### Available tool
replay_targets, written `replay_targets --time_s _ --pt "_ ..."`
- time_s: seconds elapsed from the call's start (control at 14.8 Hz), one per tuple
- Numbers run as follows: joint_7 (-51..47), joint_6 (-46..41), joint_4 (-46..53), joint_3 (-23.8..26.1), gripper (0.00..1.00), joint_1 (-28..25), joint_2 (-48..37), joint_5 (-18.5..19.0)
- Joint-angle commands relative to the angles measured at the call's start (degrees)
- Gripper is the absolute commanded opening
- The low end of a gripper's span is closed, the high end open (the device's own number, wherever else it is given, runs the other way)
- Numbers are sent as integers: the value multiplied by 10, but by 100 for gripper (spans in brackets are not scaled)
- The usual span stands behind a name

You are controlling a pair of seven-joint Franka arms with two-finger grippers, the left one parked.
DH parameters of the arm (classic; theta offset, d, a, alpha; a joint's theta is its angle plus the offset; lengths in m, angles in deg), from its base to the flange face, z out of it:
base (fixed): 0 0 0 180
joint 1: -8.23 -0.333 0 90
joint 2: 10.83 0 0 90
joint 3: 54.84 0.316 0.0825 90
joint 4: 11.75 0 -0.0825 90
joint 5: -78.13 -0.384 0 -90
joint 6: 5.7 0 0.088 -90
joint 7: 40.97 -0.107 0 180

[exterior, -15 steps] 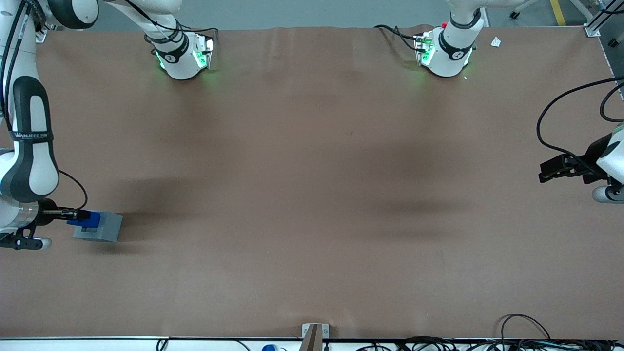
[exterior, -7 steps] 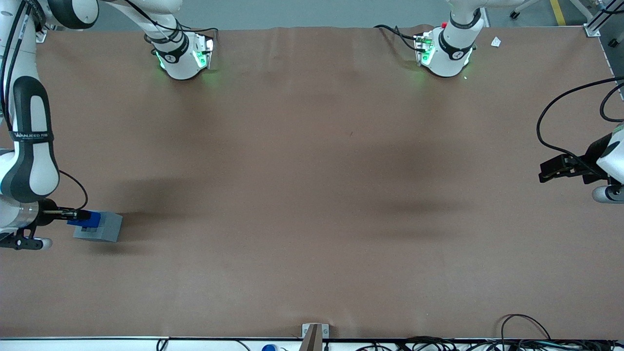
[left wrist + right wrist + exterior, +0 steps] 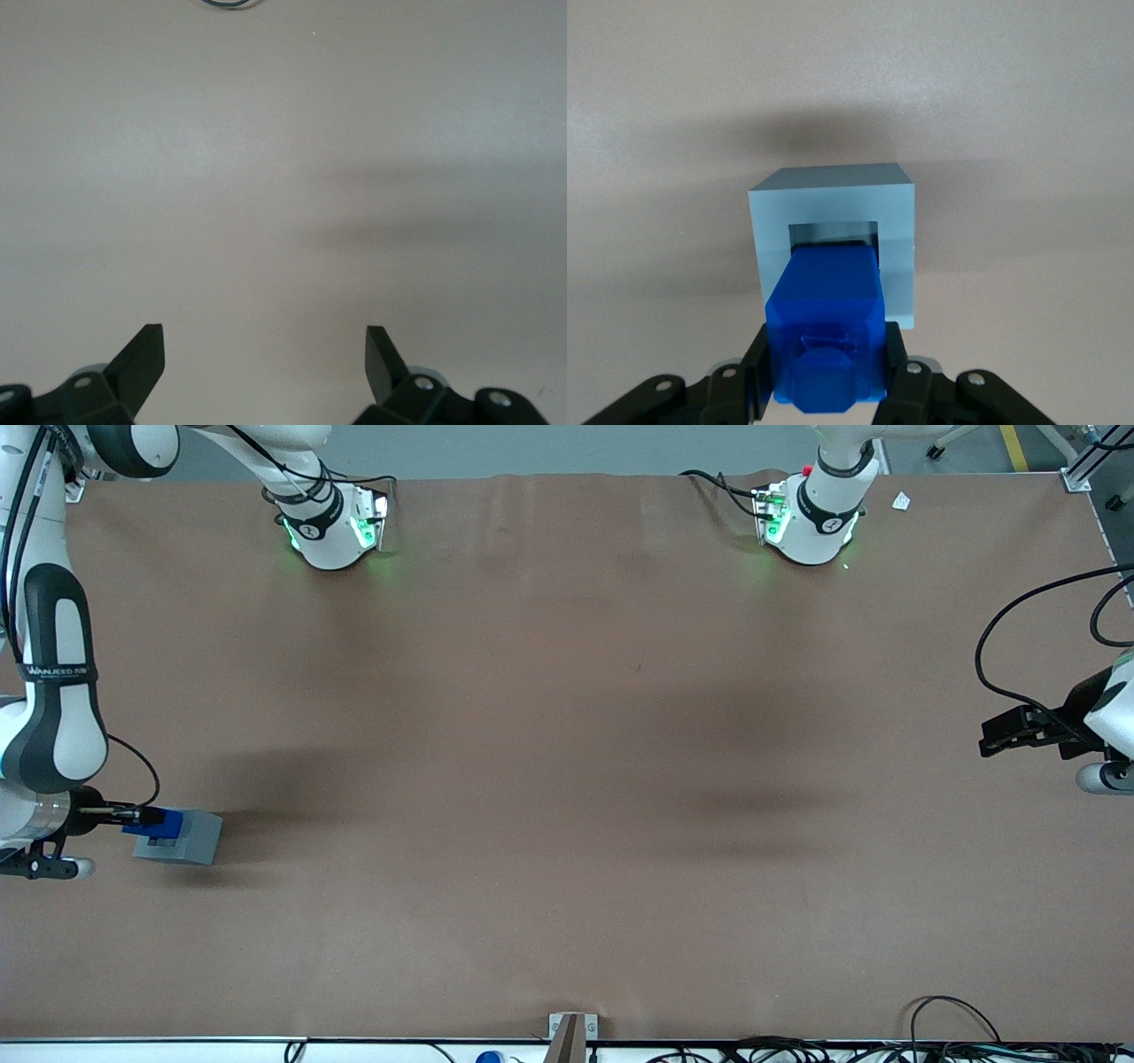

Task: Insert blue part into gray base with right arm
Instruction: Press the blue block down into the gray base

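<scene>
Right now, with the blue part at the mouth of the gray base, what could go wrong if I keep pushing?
1. The blue part, clamped in the gripper, seems to have only its leading end at the recess of the gray base; a slight tilt could jam it on the rim.
2. The gray base sits loose on the table, so pushing may slide it.

My gripper (image 3: 826,372): matt black plastic, clamped glossy blue part (image 3: 826,332); gray base (image 3: 833,208) matt plastic; table (image 3: 567,779) slightly shiny brown hard top.
</scene>
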Motion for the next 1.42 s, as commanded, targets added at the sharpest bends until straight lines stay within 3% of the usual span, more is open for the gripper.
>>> replay_targets --time_s 0.0,1.35 --pt "-7 2 7 7 0 5 19 -5" --pt "-7 24 13 8 0 11 18 -7"
